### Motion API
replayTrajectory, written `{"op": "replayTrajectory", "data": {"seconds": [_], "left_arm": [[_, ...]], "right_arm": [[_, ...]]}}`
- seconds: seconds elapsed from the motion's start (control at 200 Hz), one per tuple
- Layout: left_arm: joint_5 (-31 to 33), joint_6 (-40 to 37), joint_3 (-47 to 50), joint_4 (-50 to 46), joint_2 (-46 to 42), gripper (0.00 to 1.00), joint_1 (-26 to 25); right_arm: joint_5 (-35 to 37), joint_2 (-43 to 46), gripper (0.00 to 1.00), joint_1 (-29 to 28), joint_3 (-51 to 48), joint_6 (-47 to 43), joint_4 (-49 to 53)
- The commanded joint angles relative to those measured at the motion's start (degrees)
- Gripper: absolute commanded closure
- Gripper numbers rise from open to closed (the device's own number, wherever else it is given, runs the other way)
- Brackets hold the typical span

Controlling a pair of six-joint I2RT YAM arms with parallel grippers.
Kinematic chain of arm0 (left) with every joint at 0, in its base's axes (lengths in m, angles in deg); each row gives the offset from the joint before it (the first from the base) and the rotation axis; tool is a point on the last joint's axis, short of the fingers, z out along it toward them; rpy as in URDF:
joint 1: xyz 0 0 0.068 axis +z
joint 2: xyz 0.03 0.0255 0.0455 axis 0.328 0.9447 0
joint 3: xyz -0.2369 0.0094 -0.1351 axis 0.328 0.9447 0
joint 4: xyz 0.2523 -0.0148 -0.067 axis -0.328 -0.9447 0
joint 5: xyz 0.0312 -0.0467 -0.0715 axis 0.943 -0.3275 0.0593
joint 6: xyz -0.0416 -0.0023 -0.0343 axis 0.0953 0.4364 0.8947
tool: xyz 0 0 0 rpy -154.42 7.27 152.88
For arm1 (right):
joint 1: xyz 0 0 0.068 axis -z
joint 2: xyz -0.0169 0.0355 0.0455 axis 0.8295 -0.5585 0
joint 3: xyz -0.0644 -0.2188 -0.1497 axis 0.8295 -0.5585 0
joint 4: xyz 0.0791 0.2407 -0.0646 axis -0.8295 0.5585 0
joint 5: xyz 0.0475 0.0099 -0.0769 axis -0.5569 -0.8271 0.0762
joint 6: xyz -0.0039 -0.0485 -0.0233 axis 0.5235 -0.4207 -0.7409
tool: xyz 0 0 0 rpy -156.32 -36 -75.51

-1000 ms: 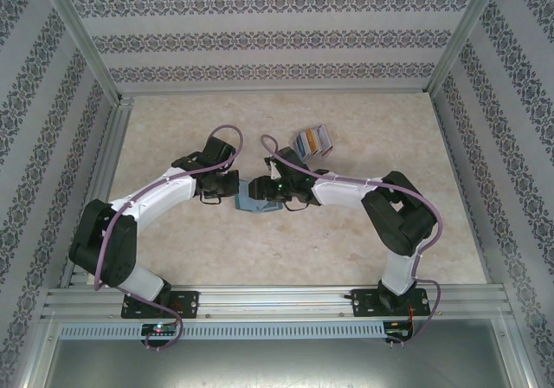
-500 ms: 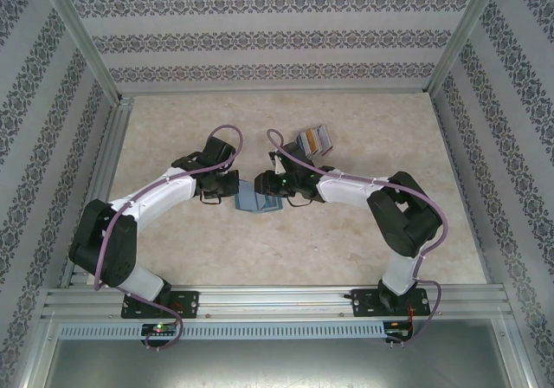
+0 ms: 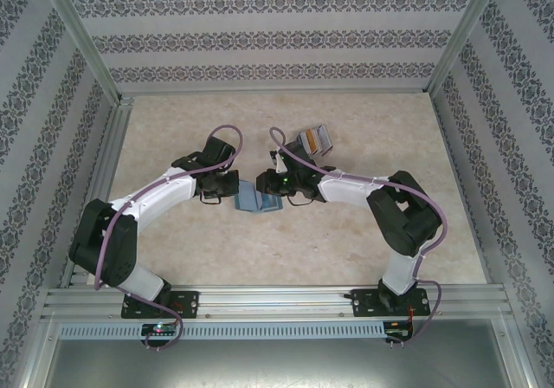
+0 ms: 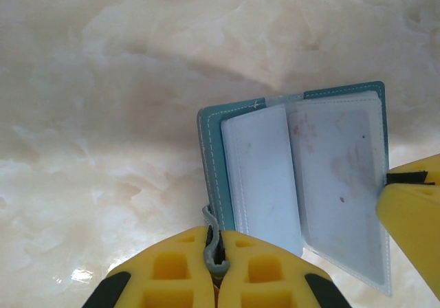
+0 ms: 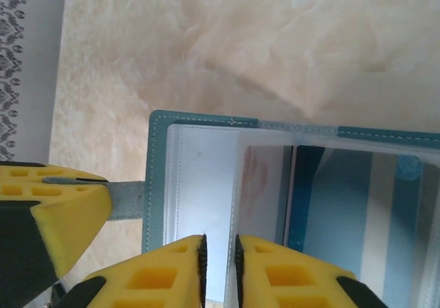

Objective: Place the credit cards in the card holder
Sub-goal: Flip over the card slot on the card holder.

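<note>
- On pale marbled table (image 3: pixel 173 258), reaches inward with both arms to meet mid-table, working one small item from two sides.
- Has card holder (image 3: pixel 257 203) open and flat between them, insides up, ready for loading.
- Leaves credit cards (image 3: pixel 313 139) fanned apart from it, just beyond right arm, none yet inserted.
- Anchors card holder with left gripper (image 4: pixel 214 247) clamped tight on grey strap (image 4: pixel 209 227), likely against sliding.
- Holds right gripper (image 5: pixel 218 253) nearly together about edge of clear sleeve (image 5: pixel 206 184), seemingly to lift a pocket; cannot tell whether truly pinched.

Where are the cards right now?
Top view: the cards lie fanned right of centre, just beyond the right arm, apart from the card holder.
</note>
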Motion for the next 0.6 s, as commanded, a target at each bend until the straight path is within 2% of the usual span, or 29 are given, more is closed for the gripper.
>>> {"op": "replayTrajectory", "data": {"seconds": [0.0,0.14,0.315,0.38,0.475,0.545,0.595], "left_arm": [[0.06,0.42,-0.15,0.59,0.43,1.0,0.59],[0.08,0.39,-0.15,0.64,0.65,1.0,0.55],[0.19,0.51,0.42,0.7,0.85,1.0,0.61],[-0.05,0.77,1.3,1.67,0.12,1.0,0.66],[-0.25,0.9,1.7,2.08,-0.04,1.0,0.65],[-0.16,0.9,1.48,1.56,0.34,1.0,0.69],[-0.03,0.91,1.52,1.26,0.15,0.9,0.78]], "right_arm": [[-2.03,-1.47,0.81,0.83,-1.24,1.64,-3.41],[-3.03,-1.81,0.89,1.29,-1.56,2.46,-4.55],[-3.61,-2.67,0.92,1.07,-1.04,2.69,-4.66],[-3.51,-2.96,0.91,0.83,-0.7,2.45,-4.26],[-2.94,-3.19,0.82,0.06,0.4,1.28,-2.37],[-2.89,-3.56,0.81,-0.23,0.72,1.02,-2.1],[-2.65,-3.55,0.83,-0.24,0.77,0.99,-2.06]]}}
